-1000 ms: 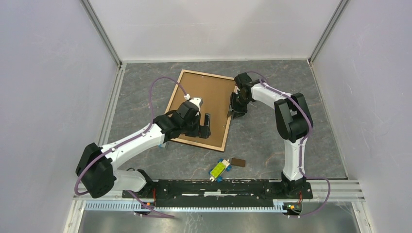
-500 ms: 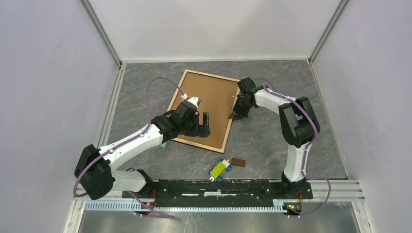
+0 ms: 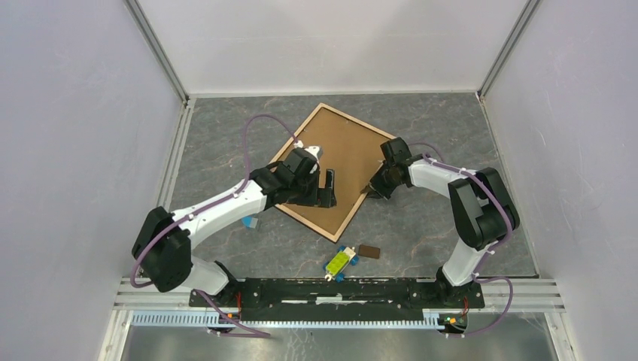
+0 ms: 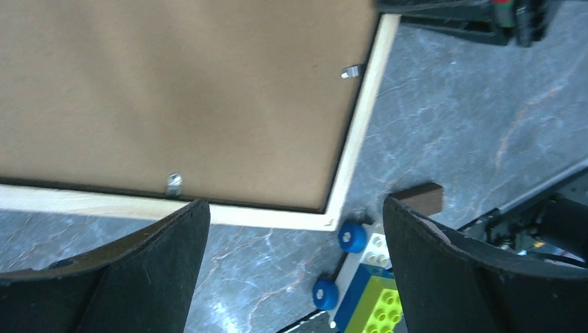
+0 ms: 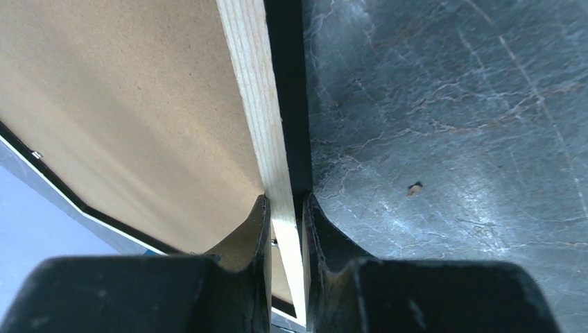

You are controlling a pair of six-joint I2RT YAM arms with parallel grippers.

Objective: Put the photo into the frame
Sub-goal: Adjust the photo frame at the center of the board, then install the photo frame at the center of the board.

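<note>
Finds the frame [image 3: 351, 214] back-up near picture centre, swung clockwise into a diamond and shifted right since a second ago. Pinches its right-hand rail with the right gripper [image 5: 284, 201], fingers pressed on both sides of the pale wood. Holds the left gripper [image 4: 292, 205] over the lower corner, jaws spread wide, gripping nothing. Shows only the brown backing board [image 3: 346, 147] filling the opening. Shows no photo in any view; perhaps under the board, cannot tell. Looks like repositioning for access to the clips, not yet inserting.
</note>
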